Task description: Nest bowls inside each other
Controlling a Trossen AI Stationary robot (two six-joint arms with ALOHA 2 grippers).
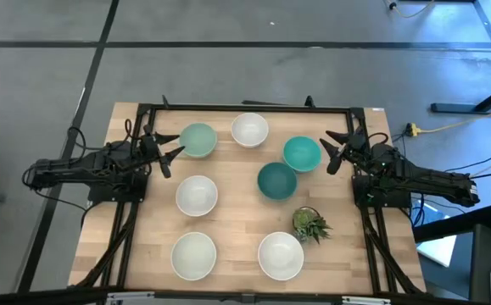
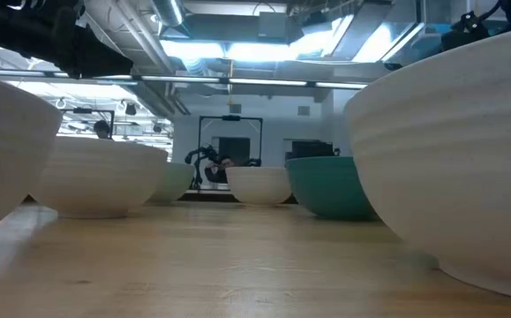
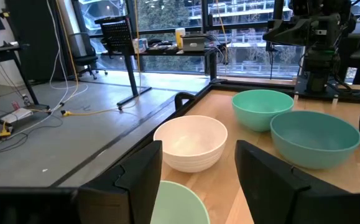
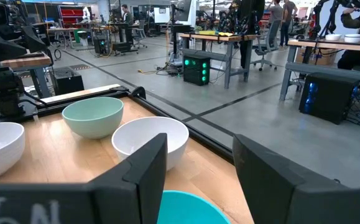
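Note:
Seven bowls rest upright on their bases on the wooden table. In the high view they are a pale mint bowl (image 1: 198, 140), a white bowl (image 1: 249, 130), a bright teal bowl (image 1: 302, 154), a dark teal bowl (image 1: 276, 180), a white bowl (image 1: 197, 195), a pale bowl (image 1: 193, 255) and a white bowl (image 1: 280, 255). None sits inside another. My left gripper (image 1: 175, 151) (image 3: 198, 186) is open beside the pale mint bowl (image 3: 173, 202). My right gripper (image 1: 330, 152) (image 4: 198, 180) is open beside the bright teal bowl (image 4: 192, 208).
A small spiky green plant (image 1: 310, 224) stands near the table's right side, between the dark teal bowl and the near right white bowl. A black frame (image 1: 245, 107) runs along the table's far edge and sides. In the low view the near bowls (image 2: 449, 159) fill the foreground.

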